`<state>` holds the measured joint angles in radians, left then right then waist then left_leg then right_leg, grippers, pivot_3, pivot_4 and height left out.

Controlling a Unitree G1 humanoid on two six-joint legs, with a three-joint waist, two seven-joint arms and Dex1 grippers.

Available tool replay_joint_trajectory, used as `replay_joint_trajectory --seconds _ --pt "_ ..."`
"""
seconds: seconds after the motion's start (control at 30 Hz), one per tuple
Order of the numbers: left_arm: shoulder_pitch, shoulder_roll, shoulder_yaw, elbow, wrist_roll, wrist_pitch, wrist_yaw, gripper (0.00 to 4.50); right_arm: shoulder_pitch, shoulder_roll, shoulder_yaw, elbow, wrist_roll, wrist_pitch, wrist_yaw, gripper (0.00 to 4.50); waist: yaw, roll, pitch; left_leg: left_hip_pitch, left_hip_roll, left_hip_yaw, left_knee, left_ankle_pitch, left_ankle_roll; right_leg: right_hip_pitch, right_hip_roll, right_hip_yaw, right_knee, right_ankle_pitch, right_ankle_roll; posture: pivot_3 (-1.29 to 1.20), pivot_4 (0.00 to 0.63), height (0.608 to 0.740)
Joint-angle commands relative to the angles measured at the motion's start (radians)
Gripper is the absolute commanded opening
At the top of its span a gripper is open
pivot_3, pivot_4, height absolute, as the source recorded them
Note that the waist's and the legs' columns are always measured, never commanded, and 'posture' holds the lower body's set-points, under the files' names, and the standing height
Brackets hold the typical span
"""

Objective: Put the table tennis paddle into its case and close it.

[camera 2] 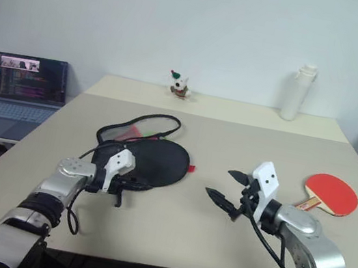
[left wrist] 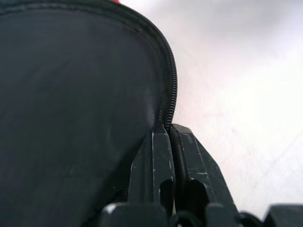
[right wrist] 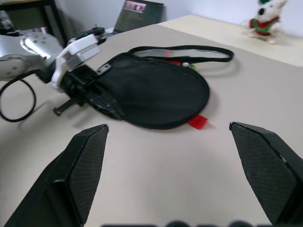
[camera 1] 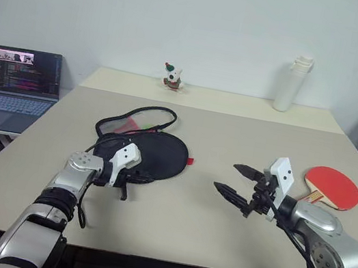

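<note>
Case (camera 1: 152, 149) lies black side up on the counter (camera 1: 191, 219), flap open, red tab at its edge. Left gripper (camera 1: 126, 182) pinches the case's zipper rim, seen close in the left wrist view. Paddle (camera 1: 333, 186), red face up, sits well right of the case, past the right gripper (camera 1: 234, 181), jaws spread, empty.

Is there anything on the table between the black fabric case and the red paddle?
Just the open right tool, hovering above bare tabletop between the black fabric case and red-faced wooden-handled paddle, in the left eye view.
</note>
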<state>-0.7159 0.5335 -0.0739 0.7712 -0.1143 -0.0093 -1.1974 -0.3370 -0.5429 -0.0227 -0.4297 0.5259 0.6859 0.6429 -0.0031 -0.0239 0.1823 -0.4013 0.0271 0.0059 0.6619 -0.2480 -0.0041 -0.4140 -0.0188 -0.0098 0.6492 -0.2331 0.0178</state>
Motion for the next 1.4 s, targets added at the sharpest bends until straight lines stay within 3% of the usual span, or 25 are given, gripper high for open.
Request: replay_joint_trajectory --seconds 0.03,0.23,0.47,0.57,0.67,0.83,1.0,1.17,1.4 --pt "0.049 -0.068 0.027 -0.240 -0.079 0.145 0.073 0.04 0.007 -0.018 -0.050 -0.023 0.003 -0.019 -0.010 4.50 0.002 0.000 0.000 0.000 0.000 -0.001 0.000 0.000 0.000 0.000 0.000 0.000 0.000 0.000 0.000 0.00 0.150 0.740" --pt "0.094 -0.249 0.017 -0.510 -0.173 0.397 0.249 0.04 0.019 -0.032 -0.071 -0.013 0.004 -0.024 -0.009 4.50 0.003 0.000 0.000 0.000 -0.001 -0.003 0.001 0.000 0.000 0.001 -0.001 0.001 0.000 0.000 0.000 0.00 0.150 0.740" --pt "0.031 -0.364 -0.018 -0.444 -0.128 0.423 0.388 0.04 0.022 -0.032 -0.066 -0.015 0.005 -0.026 -0.011 4.50 -0.001 0.000 0.000 0.002 -0.001 -0.002 0.001 0.000 0.000 0.002 0.001 0.001 0.001 0.000 0.000 0.00 0.150 0.740" --pt "0.014 -0.375 -0.016 -0.418 -0.132 0.428 0.406 0.66 0.025 -0.027 -0.066 -0.013 0.000 -0.028 -0.022 4.50 -0.001 0.000 0.000 0.002 -0.001 -0.002 0.001 0.000 0.000 0.002 0.002 0.000 0.000 0.000 0.000 0.00 0.150 0.740" --pt "0.015 -0.375 -0.017 -0.423 -0.131 0.417 0.417 1.68 0.027 -0.025 -0.069 -0.009 0.004 -0.015 -0.030 4.50 -0.001 0.000 0.000 0.001 -0.001 -0.002 0.001 0.000 0.000 0.002 0.001 0.001 0.000 0.000 0.000 0.00 0.150 0.740" --pt "0.075 -0.308 -0.015 -0.543 -0.184 0.463 0.331 3.39 0.024 -0.027 -0.066 0.007 0.010 0.001 -0.033 4.50 -0.002 0.000 0.000 0.001 -0.001 -0.002 0.000 0.000 0.000 0.002 0.001 0.001 0.000 0.000 0.000 0.00 0.150 0.740" --pt "0.165 -0.149 0.029 -0.703 -0.277 0.521 0.193 3.39 0.001 -0.001 -0.053 0.033 0.048 0.114 -0.079 4.50 -0.006 0.000 0.000 0.002 0.000 -0.002 0.000 0.000 0.000 0.001 0.001 0.000 0.000 0.000 0.000 0.00 0.150 0.740" --pt "0.219 0.002 0.128 -0.678 -0.283 0.463 0.169 3.39 -0.081 0.138 -0.024 0.116 0.054 0.243 -0.208 4.50 -0.012 0.000 0.000 0.003 0.001 -0.003 0.000 0.000 0.000 0.001 0.001 0.001 0.002 0.000 -0.002 0.00 0.150 0.740" --pt "0.293 0.110 0.216 -0.681 -0.286 0.421 0.164 3.39 -0.173 0.267 -0.006 0.317 -0.054 0.266 -0.377 4.50 -0.003 0.000 0.000 0.001 0.000 -0.003 0.000 0.000 0.000 0.000 0.000 0.001 -0.001 0.000 -0.002 0.00 0.150 0.740"
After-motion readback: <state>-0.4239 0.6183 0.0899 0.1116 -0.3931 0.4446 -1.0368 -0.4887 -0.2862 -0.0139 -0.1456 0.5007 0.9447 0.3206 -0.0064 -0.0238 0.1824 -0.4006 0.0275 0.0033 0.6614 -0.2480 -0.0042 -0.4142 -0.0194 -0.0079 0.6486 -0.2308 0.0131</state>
